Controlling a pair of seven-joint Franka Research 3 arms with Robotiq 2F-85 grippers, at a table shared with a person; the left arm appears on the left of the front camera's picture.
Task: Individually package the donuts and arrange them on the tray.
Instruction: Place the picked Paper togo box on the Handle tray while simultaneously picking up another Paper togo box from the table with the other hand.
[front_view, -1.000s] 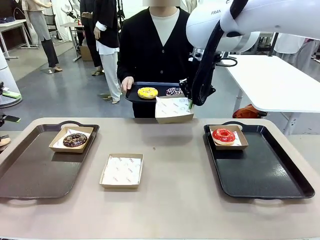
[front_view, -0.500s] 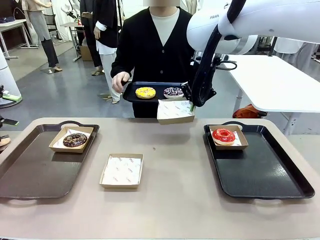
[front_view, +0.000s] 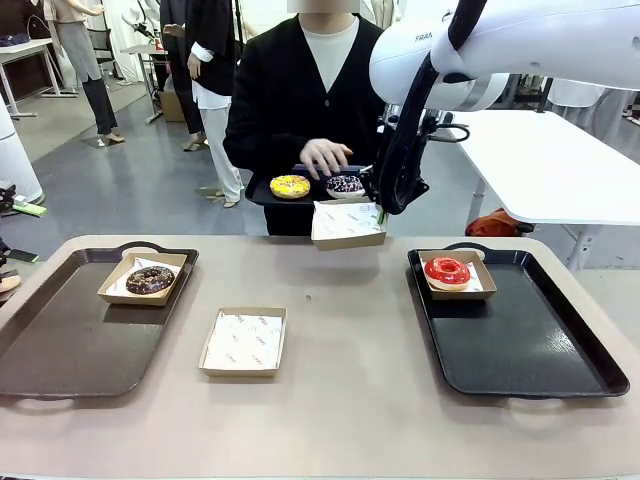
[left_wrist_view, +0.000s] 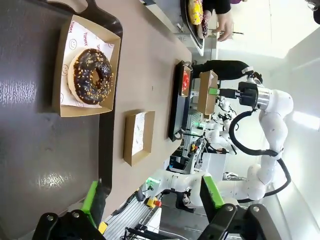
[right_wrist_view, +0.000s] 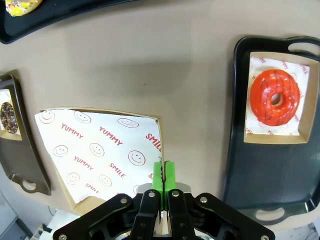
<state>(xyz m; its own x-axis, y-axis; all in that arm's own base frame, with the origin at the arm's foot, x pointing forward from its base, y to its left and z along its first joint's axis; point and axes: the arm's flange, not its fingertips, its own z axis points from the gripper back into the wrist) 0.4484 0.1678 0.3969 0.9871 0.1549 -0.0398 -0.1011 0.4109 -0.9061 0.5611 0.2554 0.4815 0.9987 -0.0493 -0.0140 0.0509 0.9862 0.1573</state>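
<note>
My right gripper (front_view: 380, 211) is shut on the rim of an empty paper-lined cardboard box (front_view: 348, 225) and holds it in the air above the table's far edge. In the right wrist view its green pads (right_wrist_view: 158, 176) pinch the box (right_wrist_view: 100, 150) at its edge. Behind it, a person holds a small black tray (front_view: 262, 194) with a yellow donut (front_view: 290, 186) and a dark sprinkled donut (front_view: 345, 185); their hand (front_view: 325, 157) hovers over the sprinkled one. A chocolate donut (front_view: 150, 279) is boxed on the left tray (front_view: 70, 350). A red donut (front_view: 447, 271) is boxed on the right tray (front_view: 530, 350). My left gripper (left_wrist_view: 150, 197) stands open above the left tray, short of the chocolate donut (left_wrist_view: 91, 76).
Another empty lined box (front_view: 243, 340) lies on the bare table between the two trays. Both large trays have free room in front of their boxes. A white table (front_view: 550, 160) stands behind at the right.
The person's hand has moved from the left edge of their tray to over the sprinkled donut. The held box has stayed in about the same place.
</note>
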